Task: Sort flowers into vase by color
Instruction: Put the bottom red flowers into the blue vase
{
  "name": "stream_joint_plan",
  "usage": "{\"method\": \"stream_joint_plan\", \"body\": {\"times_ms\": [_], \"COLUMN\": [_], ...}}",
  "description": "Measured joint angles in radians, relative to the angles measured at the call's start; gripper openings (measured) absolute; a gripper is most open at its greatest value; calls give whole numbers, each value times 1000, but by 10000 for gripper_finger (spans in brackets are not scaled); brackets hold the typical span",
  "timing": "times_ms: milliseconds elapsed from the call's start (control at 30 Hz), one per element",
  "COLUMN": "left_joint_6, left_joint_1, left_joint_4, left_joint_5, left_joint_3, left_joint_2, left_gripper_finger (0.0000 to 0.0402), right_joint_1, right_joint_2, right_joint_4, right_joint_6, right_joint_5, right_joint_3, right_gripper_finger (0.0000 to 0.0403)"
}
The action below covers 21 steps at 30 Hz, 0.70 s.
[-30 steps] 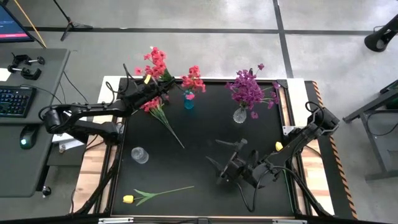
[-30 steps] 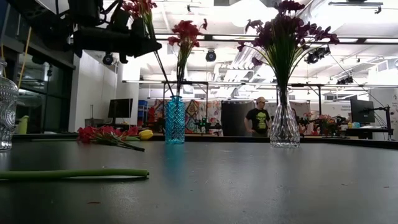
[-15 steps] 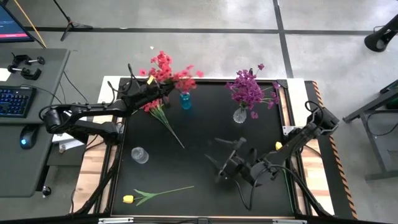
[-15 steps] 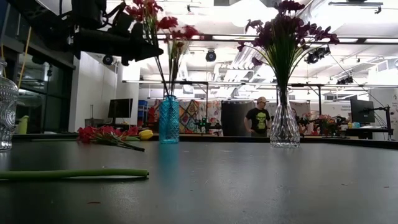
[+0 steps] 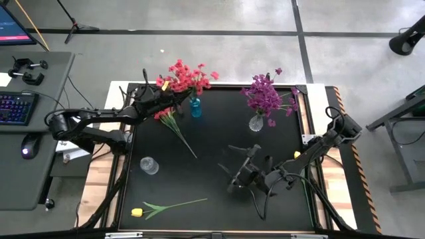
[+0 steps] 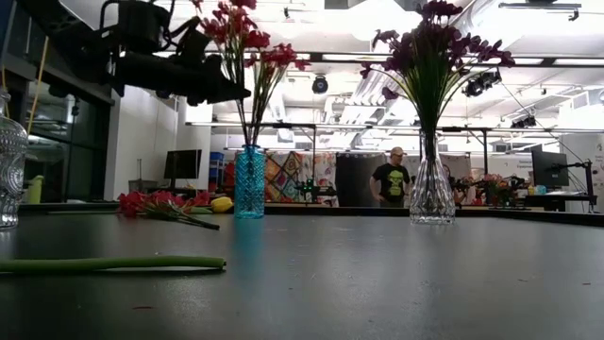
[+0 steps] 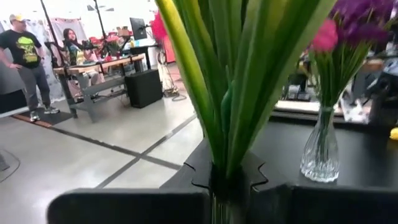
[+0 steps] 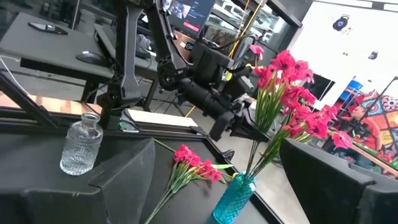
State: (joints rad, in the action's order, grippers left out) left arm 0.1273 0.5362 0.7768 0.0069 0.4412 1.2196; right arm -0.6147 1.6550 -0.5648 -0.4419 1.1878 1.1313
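The left end effector (image 5: 174, 98) is at the far left part of the black surface (image 5: 212, 179), clenched on the green stems of a red flower bunch (image 5: 186, 76) whose stems run down into the blue vase (image 5: 195, 108). In the low view the bunch (image 6: 247, 38) fans out above that vase (image 6: 249, 182), with the dark arm reaching in from the left just above it, and the right wrist view shows the same grip, the end effector (image 8: 245, 132) against the stems above the vase (image 8: 234, 198). The left wrist view is filled by those green stems (image 7: 230, 81) between its own fingers. A second red bunch (image 5: 169, 119) lies flat on the surface just beside the blue vase, its blooms near the left end effector and its stem pointing toward the middle. The purple flowers (image 5: 267, 95) stand in a clear glass vase (image 5: 255, 123) to the right of the blue one, well apart from it. An empty clear vase (image 5: 149, 165) stands on the left side of the surface, and a single yellow flower (image 5: 163, 208) lies near the front edge. The right end effector (image 5: 240, 174) hovers low over the right middle of the surface with its fingers spread wide and nothing between them. A person (image 6: 391, 178) stands in the room beyond the surface.
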Motion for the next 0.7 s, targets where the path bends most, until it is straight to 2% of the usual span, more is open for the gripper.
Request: {"method": "stream_joint_plan", "body": {"times_ms": [133,467,700], "left_joint_6": [16,-31,-38], "left_joint_1": [0,0,0], "left_joint_4": [1,-16,-119], "left_joint_5": [-21,-22,-19], "left_joint_3": [0,0,0], "left_joint_2": [22,-4,-80], "left_gripper_finger": [42,185,239], "right_joint_1": [2,2,2], "right_joint_2": [0,0,0], "right_joint_4": [0,0,0], "right_joint_6": [0,0,0], "right_joint_5": [-7,-7,-7], "right_joint_3": [0,0,0], "right_gripper_finger": [334,334,334]}}
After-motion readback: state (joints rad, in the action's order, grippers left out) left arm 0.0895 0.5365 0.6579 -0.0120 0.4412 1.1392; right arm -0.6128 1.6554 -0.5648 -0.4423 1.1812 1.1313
